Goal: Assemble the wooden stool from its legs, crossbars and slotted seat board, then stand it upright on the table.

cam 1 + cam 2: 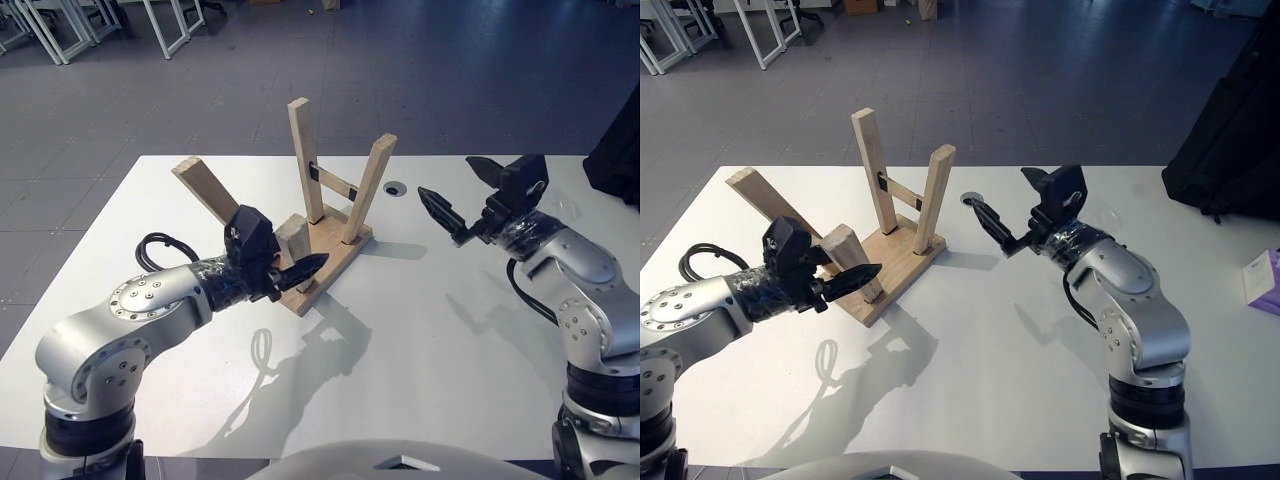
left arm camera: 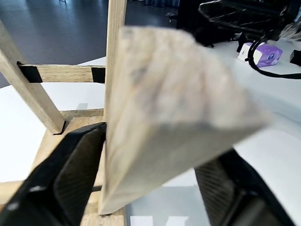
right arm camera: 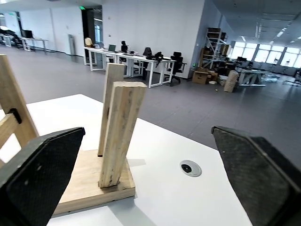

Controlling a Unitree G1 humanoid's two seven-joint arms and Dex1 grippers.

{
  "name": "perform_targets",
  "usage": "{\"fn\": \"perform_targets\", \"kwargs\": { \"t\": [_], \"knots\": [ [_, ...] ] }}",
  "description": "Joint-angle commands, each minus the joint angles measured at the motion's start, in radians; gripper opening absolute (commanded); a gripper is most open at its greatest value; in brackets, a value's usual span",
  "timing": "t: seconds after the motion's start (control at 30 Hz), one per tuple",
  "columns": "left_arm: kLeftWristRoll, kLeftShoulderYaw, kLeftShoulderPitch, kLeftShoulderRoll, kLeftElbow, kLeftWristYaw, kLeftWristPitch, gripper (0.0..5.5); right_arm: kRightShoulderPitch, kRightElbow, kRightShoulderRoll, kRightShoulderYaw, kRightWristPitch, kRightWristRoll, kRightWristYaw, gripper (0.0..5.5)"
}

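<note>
The left hand (image 1: 308, 268) is closing on the near leg (image 1: 292, 235) of the upturned stool. Its two dark fingers (image 2: 70, 179) are sitting on either side of the wood, low down by the seat board (image 1: 335, 252), and pressing against it (the cut end of this leg is pointing up and toward the robot). The seat board is lying flat on the bench (image 1: 420, 330), toward the far edge and a little to the left of the middle, with its legs sticking upward. Beyond the gripped leg, two upright legs (image 1: 306, 160) are standing at the board's far side. A crossbar (image 1: 338, 183) with black fittings at its ends is joining them. A leaning leg (image 1: 205, 188) is tilting away toward the bench's left edge, and its lower end is hiding behind the left hand.

The right hand (image 1: 1005, 192) is hanging above the bench to the right of the stool, apart from it. Its fingers (image 3: 37, 174) are spreading wide and holding nothing. A round cable port (image 1: 395, 188) is lying in the bench top near the far edge, between the stool and this hand. A purple box (image 1: 1262, 280) is resting at the bench's right edge.
</note>
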Motion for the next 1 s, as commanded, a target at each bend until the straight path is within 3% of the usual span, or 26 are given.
{"fn": "perform_targets", "kwargs": {
  "t": [0.03,0.13,0.23,0.4,0.67,1.0],
  "knots": [
    [0.017,0.002,0.012,0.024,0.009,-0.069,-0.066,2.38,0.018,0.023,-0.073,-0.006,0.030,0.037,0.089,4.96],
    [0.047,0.004,0.030,0.053,0.039,-0.160,-0.137,1.90,0.083,0.024,-0.254,0.015,0.070,0.084,0.315,4.96],
    [0.097,0.007,0.051,0.145,0.120,-0.377,-0.251,1.80,0.116,0.083,-0.431,-0.004,0.087,0.116,0.530,4.96],
    [0.208,-0.004,0.124,0.271,0.247,-0.706,-0.465,1.80,0.054,0.180,-0.526,0.010,0.074,0.123,0.669,4.96],
    [0.282,-0.057,-0.013,0.323,0.488,-0.982,-0.639,1.80,-0.079,0.193,-0.515,0.017,0.168,0.246,0.746,4.96],
    [0.338,-0.111,-0.121,0.297,0.566,-1.035,-0.680,1.80,-0.393,0.516,-0.296,0.264,0.024,0.072,0.774,4.96]
  ]
}}
